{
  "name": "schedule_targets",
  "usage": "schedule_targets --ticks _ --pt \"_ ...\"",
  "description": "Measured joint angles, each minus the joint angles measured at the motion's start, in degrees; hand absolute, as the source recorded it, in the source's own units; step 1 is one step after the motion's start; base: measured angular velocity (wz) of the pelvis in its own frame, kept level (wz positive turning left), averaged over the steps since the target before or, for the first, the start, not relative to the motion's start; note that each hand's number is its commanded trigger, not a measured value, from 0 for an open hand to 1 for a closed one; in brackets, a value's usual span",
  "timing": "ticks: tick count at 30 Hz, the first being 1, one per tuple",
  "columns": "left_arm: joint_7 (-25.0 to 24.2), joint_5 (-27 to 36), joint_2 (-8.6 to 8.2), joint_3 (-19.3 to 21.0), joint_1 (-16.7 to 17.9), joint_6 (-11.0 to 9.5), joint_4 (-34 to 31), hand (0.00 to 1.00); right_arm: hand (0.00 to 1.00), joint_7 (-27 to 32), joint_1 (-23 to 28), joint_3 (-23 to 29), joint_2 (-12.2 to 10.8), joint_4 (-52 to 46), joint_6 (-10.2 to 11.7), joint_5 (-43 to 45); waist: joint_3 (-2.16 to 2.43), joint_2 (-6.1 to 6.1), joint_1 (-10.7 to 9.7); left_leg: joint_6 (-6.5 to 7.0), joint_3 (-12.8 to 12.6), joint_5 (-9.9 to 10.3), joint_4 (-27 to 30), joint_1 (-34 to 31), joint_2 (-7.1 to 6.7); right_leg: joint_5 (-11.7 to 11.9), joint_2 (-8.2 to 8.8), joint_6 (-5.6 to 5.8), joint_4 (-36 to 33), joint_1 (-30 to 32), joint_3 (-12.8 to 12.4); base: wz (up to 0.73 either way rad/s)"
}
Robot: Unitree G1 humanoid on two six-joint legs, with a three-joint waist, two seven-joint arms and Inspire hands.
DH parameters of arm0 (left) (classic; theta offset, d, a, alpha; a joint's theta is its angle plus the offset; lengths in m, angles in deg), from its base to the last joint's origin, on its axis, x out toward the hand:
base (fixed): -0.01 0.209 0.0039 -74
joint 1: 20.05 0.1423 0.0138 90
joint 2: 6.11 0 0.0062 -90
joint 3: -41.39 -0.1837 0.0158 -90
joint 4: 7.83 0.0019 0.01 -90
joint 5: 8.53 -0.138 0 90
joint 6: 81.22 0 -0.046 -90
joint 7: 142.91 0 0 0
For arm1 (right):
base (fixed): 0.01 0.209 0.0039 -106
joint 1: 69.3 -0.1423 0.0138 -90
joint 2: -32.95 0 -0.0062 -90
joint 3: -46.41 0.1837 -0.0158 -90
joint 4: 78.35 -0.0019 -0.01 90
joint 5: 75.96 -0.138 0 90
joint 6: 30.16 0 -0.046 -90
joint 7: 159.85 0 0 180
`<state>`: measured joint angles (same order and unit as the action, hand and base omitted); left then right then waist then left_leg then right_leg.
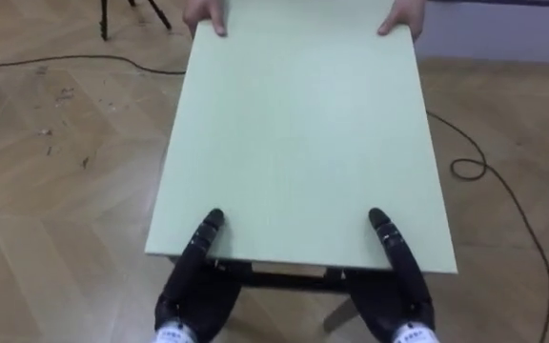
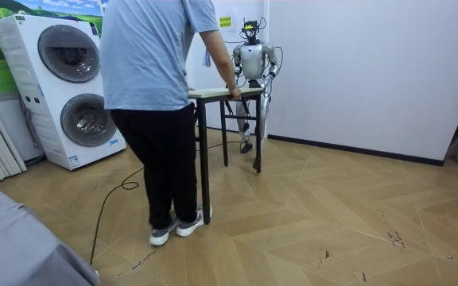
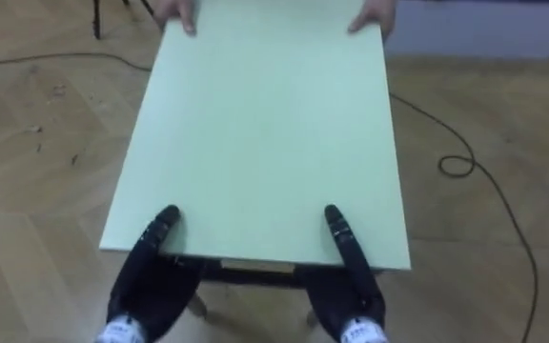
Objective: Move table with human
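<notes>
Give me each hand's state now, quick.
Left hand: at the near edge of the table, partly under it; cannot be told.
Right hand: same edge, partly under it; cannot be told.

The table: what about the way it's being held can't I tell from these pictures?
- How the left hand and right hand grip under the near edge of the table: eye views, hidden by the tabletop.
- Most of the person's hands at the far edge: eye views, cut off by the top border.
- Whether the legs are off the floor: room view, too small to tell.
</notes>
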<state>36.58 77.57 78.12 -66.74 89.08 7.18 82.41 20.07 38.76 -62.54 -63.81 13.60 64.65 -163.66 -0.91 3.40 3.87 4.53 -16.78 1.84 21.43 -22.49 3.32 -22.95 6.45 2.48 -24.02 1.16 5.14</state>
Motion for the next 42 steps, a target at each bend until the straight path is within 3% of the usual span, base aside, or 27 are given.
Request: schedule_targets --ticks 2,6,10,11,12,13,14,15,16,17,18,20,23,25,26,27,28,29,30,31,32,34,37,38,39,40,42 --pt "0.0 0.0 0.11 0.0 0.0 0.0 0.0 1.0 1.0 0.0 0.0 0.1 0.1 0.0 -0.4 -0.2 -0.1 -0.19 0.5 -0.7 0.8 -2.4 -1.6 -0.5 0.7 0.1 -1.68 -0.07 1.5 0.7 0.3 -0.06" --pt "0.1 0.0 0.34 -0.3 0.0 0.0 0.0 1.0 1.0 0.0 0.2 0.2 0.0 0.2 -0.6 -0.2 -0.29 -0.61 -0.5 -1.61 3.0 -7.8 -6.6 -0.8 2.03 1.8 -4.42 -2.15 1.6 2.5 2.9 0.17" --pt "0.1 0.0 0.93 -0.8 0.2 -0.3 0.0 1.0 1.0 0.0 1.0 0.1 -0.2 0.2 -0.4 -0.7 -0.14 -1.5 -0.2 -2.22 4.2 -11.3 -9.1 -0.5 3.34 3.0 -6.52 -3.85 1.5 3.3 3.9 0.02" --pt "0.3 -0.1 0.92 -1.0 0.3 -0.4 0.0 1.0 1.0 0.0 1.3 0.1 -0.3 0.2 -0.2 -0.7 -0.11 -2.09 0.4 -2.92 4.6 -12.5 -10.3 -0.1 3.92 3.5 -7.41 -4.95 1.5 3.6 4.3 -0.12" --pt "0.3 -0.1 1.05 -1.2 0.2 -0.6 0.0 1.0 1.0 0.0 1.3 0.1 -0.3 0.2 0.0 -0.9 -0.09 -2.55 1.5 -4.95 5.5 -14.9 -12.7 0.5 4.49 4.6 -8.02 -6.77 2.0 4.3 4.8 -0.23" --pt "0.3 -0.1 1.06 -1.3 0.1 -0.7 0.0 1.0 1.0 0.0 1.2 0.1 -0.2 0.2 0.0 -1.1 -0.02 -2.71 2.1 -6.62 6.2 -16.1 -13.7 0.7 4.69 5.2 -8.03 -7.3 2.4 4.9 5.2 -0.55" --pt "0.3 0.0 0.94 -1.6 0.1 -1.0 0.0 1.0 1.0 0.0 1.1 0.1 0.0 0.1 0.1 -0.9 -0.12 -2.6 3.3 -7.57 6.2 -15.4 -11.7 0.6 4.98 5.9 -6.59 -8.12 2.5 5.7 6.7 -0.76" --pt "0.3 1.2 0.88 -1.6 0.8 -1.1 0.0 1.0 1.0 0.2 0.8 -0.3 0.2 0.2 0.1 -0.6 -0.26 -2.7 4.7 -6.7 5.8 -8.2 -3.5 0.6 4.98 6.6 -5.01 -9.26 2.7 5.7 9.3 -0.88" --pt "0.3 1.6 0.81 -1.6 1.2 -1.1 0.0 1.0 1.0 0.2 0.6 -0.6 0.5 0.2 0.1 -0.5 -0.32 -2.95 5.4 -6.65 5.8 -4.7 0.7 0.6 5.07 6.9 -4.41 -9.38 2.9 5.6 10.3 -0.83" --pt "0.1 1.9 0.66 -1.6 1.9 -1.1 0.0 1.0 1.0 0.2 0.5 -1.2 1.1 0.3 0.1 -0.2 -0.36 -3.73 6.0 -6.53 5.8 1.3 8.8 0.7 5.41 7.8 -4.2 -9.32 3.8 5.4 12.1 -0.6" --pt "-0.5 1.9 0.34 -1.4 2.8 -1.1 0.0 1.0 1.0 0.2 0.6 -1.3 1.5 0.3 0.1 0.1 -0.47 -4.42 6.1 -6.53 5.8 5.5 14.8 1.2 5.92 8.5 -4.18 -10.05 4.1 5.4 14.7 -0.47" --pt "-0.9 1.9 -0.66 -0.9 4.1 -1.1 0.0 1.0 1.0 0.2 0.5 -1.6 1.8 0.3 0.1 0.9 -0.51 -5.47 6.1 -6.43 6.1 10.1 22.4 3.4 6.59 8.8 -4.13 -10.49 4.0 5.1 18.7 -0.4" --pt "-0.9 2.1 -2.12 -0.8 5.7 -0.8 0.0 1.0 1.0 0.1 0.5 -1.5 2.3 0.3 0.1 2.7 -0.82 -7.39 4.5 -6.26 6.0 12.6 29.6 9.2 7.63 8.8 -4.07 -10.6 3.8 4.6 24.4 -0.13" --pt "-0.5 2.0 -2.25 -0.8 5.5 -0.6 0.0 1.0 1.0 -0.2 0.4 -1.3 2.4 0.2 0.1 2.9 -1.1 -8.26 2.5 -6.69 6.1 14.3 26.6 13.1 8.13 9.1 -3.01 -11.16 0.2 5.7 26.6 0.39" --pt "0.9 2.0 -2.38 -1.0 5.1 0.0 0.0 1.0 1.0 -0.2 0.8 -1.1 2.6 0.3 0.2 3.0 -1.6 -8.67 1.7 -6.6 6.2 15.0 20.5 15.6 5.91 8.9 -1.76 -10.18 -5.0 7.7 24.7 0.57" --pt "1.1 2.3 -2.35 -1.1 5.2 -0.1 0.0 1.0 1.0 -0.2 1.4 -1.2 2.6 0.3 0.2 3.1 -0.44 -8.86 -0.1 -6.71 8.2 15.1 13.6 17.0 4.91 8.3 -5.88 -9.28 -3.3 11.9 18.4 0.46" --pt "0.9 2.3 -2.2 -0.8 5.1 -0.4 -0.4 1.0 1.0 -0.2 1.2 -1.3 2.2 0.1 0.3 3.3 0.29 -9.09 -0.2 -7.02 8.8 15.2 9.4 17.3 4.76 9.7 -9.39 -10.22 1.2 14.2 15.9 0.39" --pt "1.0 2.2 -1.86 0.0 5.1 -0.7 -3.4 1.0 1.0 -0.2 1.0 -1.3 1.9 -2.8 0.7 3.9 -0.15 -8.43 -0.8 -8.41 9.2 16.4 7.7 16.9 3.93 17.8 -12.52 -11.97 8.6 18.1 16.1 0.18" --pt "1.1 2.3 -1.56 0.1 5.6 -0.7 -5.3 1.0 1.0 0.5 1.3 -1.9 3.8 -6.1 1.0 3.3 -0.54 -8.84 -1.0 -9.77 8.0 20.4 11.6 18.2 2.83 21.3 -11.31 -15.69 8.9 18.7 22.5 0.06" --pt "1.3 2.3 -2.69 0.0 5.3 -0.7 -4.9 1.0 1.0 0.5 0.4 -2.3 5.1 -6.1 1.3 2.7 -0.8 -10.35 -0.8 -9.76 8.7 22.5 12.8 18.8 2.94 20.0 -11.75 -16.73 8.4 19.2 23.5 -0.08" --pt "1.2 2.7 -3.27 0.1 3.7 -0.7 -4.8 1.0 1.0 0.9 -1.3 -2.6 5.2 -6.4 2.3 2.9 -1.31 -11.42 -1.3 -9.07 11.4 24.6 12.4 19.3 1.68 20.2 -11.1 -17.17 7.0 20.6 27.1 0.23" --pt "2.1 2.6 -3.14 -0.3 -0.4 -0.8 -2.7 1.0 1.0 2.1 -1.9 -1.7 4.6 -6.3 2.8 2.6 -1.24 -10.23 -2.5 -7.21 13.9 25.5 10.3 19.4 -0.85 20.7 -8.81 -17.97 8.0 21.6 30.9 0.69" --pt "3.4 2.5 -2.87 -1.4 -3.7 -1.2 -1.3 1.0 1.0 1.9 -1.8 -0.1 3.0 -5.3 3.0 2.3 -1.16 -9.75 -4.3 -3.05 13.8 27.4 6.6 19.7 -2.93 22.7 -5.9 -15.46 8.1 24.1 32.6 0.55" --pt "3.7 2.1 -2.88 -1.3 -3.9 -1.2 -0.9 1.0 1.0 1.8 -1.9 0.4 2.3 -4.6 2.4 2.3 -1.08 -8.65 -4.8 -0.65 13.3 26.6 5.0 18.9 -4.36 24.3 -4.49 -13.02 8.5 24.8 31.9 0.11" --pt "3.7 1.7 -2.92 -1.2 -3.4 -1.3 -0.1 1.0 1.0 1.4 -1.6 0.6 1.8 -3.3 1.6 2.3 -0.83 -7.79 -4.7 0.17 12.3 25.5 5.1 18.4 -5.42 26.3 -3.85 -9.94 9.4 24.7 30.5 0.0" --pt "3.7 1.6 -2.9 -1.2 -3.2 -1.2 0.3 1.0 1.0 1.2 -1.4 0.5 1.7 -2.6 1.4 2.3 -0.67 -7.46 -4.7 0.48 12.1 25.0 5.5 18.2 -5.97 27.3 -3.62 -8.58 10.0 24.6 29.6 -0.11" --pt "3.7 1.2 -2.9 -1.3 -2.3 -1.2 2.0 1.0 1.0 0.4 -0.6 0.1 1.4 -0.2 0.9 2.3 -0.43 -5.92 -4.9 1.68 11.2 23.2 5.5 18.0 -7.93 32.3 -3.15 -3.7 12.1 24.0 23.5 -0.02"
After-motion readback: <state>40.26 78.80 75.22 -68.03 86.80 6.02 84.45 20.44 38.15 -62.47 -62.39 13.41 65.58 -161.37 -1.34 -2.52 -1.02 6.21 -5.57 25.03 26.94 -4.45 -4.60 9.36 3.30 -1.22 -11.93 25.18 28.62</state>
